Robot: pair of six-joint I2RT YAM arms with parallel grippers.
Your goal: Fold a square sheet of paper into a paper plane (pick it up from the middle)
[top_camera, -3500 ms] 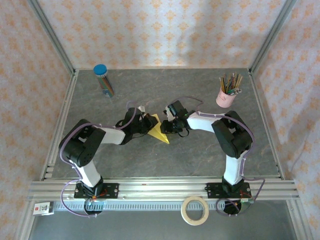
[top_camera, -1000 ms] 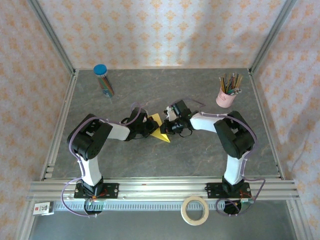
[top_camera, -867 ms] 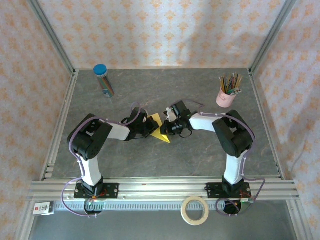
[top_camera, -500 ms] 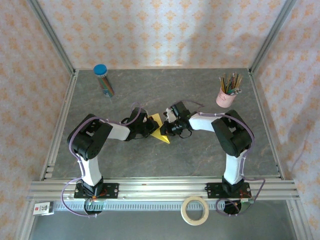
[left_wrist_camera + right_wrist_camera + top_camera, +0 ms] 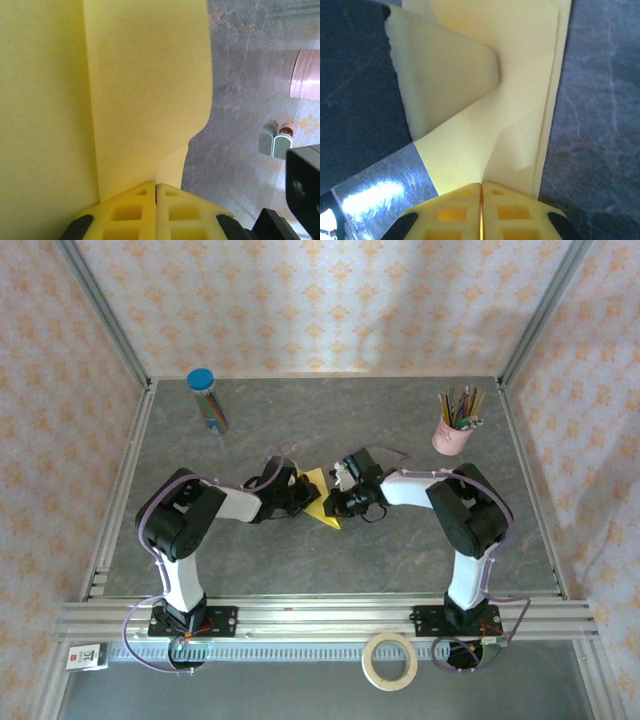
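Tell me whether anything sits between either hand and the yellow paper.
Nothing visible does. The left hand and the right hand are each shut directly on the yellow paper, pinching it from opposite sides.

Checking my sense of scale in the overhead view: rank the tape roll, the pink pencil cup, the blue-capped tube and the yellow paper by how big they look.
1. Tape roll.
2. Blue-capped tube and pink pencil cup: too close to rank.
3. Yellow paper, though the arms cover part of it.

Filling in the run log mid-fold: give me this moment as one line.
stage: folding | yellow paper: partly folded, between both arms | left gripper: shut on paper | right gripper: shut on paper
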